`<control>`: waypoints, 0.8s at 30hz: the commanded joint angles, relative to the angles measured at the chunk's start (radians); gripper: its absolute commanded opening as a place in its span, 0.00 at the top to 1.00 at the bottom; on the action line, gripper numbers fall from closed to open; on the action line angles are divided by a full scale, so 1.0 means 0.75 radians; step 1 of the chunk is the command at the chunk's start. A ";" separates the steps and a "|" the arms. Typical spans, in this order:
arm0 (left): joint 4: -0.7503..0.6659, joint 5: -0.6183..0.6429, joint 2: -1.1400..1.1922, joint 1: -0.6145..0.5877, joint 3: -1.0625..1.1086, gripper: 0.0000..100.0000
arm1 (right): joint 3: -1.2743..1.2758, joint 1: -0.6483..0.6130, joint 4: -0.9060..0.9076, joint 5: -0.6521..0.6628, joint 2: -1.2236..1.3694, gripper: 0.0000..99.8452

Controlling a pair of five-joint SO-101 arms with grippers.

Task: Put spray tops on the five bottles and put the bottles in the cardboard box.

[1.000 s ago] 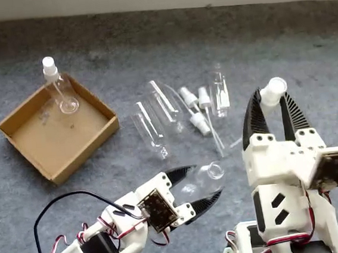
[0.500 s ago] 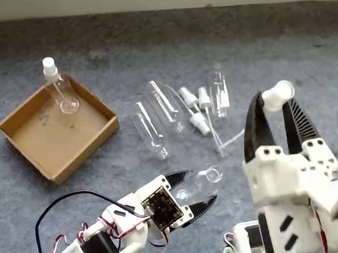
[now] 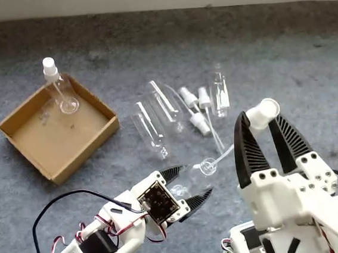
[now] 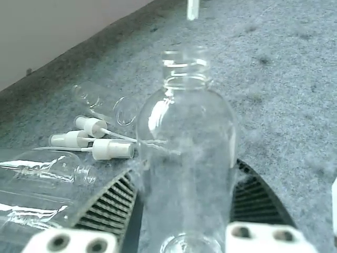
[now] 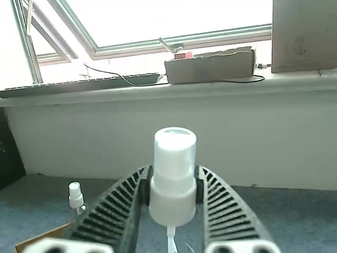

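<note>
The clear bottle (image 4: 184, 158) is clamped in the left claw (image 3: 188, 185), its open neck pointing away toward the right claw (image 3: 257, 124). That claw pinches a spray top (image 5: 174, 158), whose dip tube (image 4: 192, 8) ends just beyond the bottle's mouth.

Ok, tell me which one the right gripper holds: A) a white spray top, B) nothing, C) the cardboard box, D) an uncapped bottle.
A: the right gripper is shut on a white spray top, clamped between its two sides in the right wrist view; the left gripper holds the uncapped bottle.
</note>
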 commanded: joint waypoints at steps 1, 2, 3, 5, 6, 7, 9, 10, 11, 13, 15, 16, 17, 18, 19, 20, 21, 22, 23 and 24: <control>-0.002 -0.008 -0.007 -0.017 0.030 0.97 | 0.054 -0.015 0.007 -0.006 -0.003 0.92; -0.002 -0.008 -0.007 -0.017 0.030 0.97 | 0.071 -0.015 0.007 -0.006 -0.003 0.92; -0.002 -0.008 -0.007 -0.017 0.030 0.97 | 0.085 -0.015 0.003 -0.006 -0.003 0.92; -0.002 -0.008 -0.007 -0.017 0.030 0.97 | 0.103 -0.015 0.001 -0.006 -0.003 0.92; -0.002 -0.008 -0.007 -0.017 0.030 0.97 | 0.109 -0.015 0.001 -0.006 -0.003 0.92; -0.002 -0.008 -0.007 -0.017 0.030 0.97 | 0.116 -0.015 0.001 -0.006 -0.003 0.92; -0.002 -0.008 -0.007 -0.017 0.030 0.97 | 0.130 -0.015 0.001 -0.006 -0.003 0.92; -0.004 -0.008 -0.007 -0.017 0.030 0.97 | 0.140 -0.017 0.003 -0.006 -0.003 0.92; -0.004 -0.008 -0.007 -0.017 0.030 0.97 | 0.154 -0.021 0.005 -0.006 -0.003 0.92; -0.006 -0.008 -0.007 -0.017 0.030 0.97 | 0.185 -0.021 0.001 -0.006 -0.003 0.92; -0.006 -0.008 -0.007 -0.017 0.030 0.97 | 0.187 -0.017 -0.005 -0.006 -0.003 0.92; -0.006 -0.008 -0.007 -0.017 0.030 0.97 | 0.187 -0.017 -0.005 -0.006 -0.003 0.92; -0.006 -0.008 -0.007 -0.017 0.030 0.97 | 0.187 -0.017 -0.005 -0.006 -0.003 0.92; -0.006 -0.006 -0.007 -0.017 0.030 0.97 | 0.181 -0.017 -0.005 -0.006 -0.003 0.92; -0.006 -0.006 -0.007 -0.017 0.030 0.97 | 0.175 -0.017 -0.005 -0.004 -0.003 0.92; -0.004 -0.006 -0.007 -0.017 0.030 0.97 | 0.154 -0.017 -0.017 -0.004 -0.003 0.92; -0.004 -0.006 -0.007 -0.017 0.030 0.97 | 0.128 -0.015 -0.028 -0.004 -0.003 0.92; -0.004 -0.006 -0.007 -0.017 0.030 0.97 | 0.103 -0.015 -0.034 -0.004 -0.003 0.92; -0.004 -0.006 -0.007 -0.015 0.030 0.97 | 0.081 -0.015 -0.032 -0.004 -0.003 0.92; -0.004 -0.006 -0.007 -0.015 0.030 0.97 | 0.058 -0.015 -0.032 -0.004 -0.003 0.92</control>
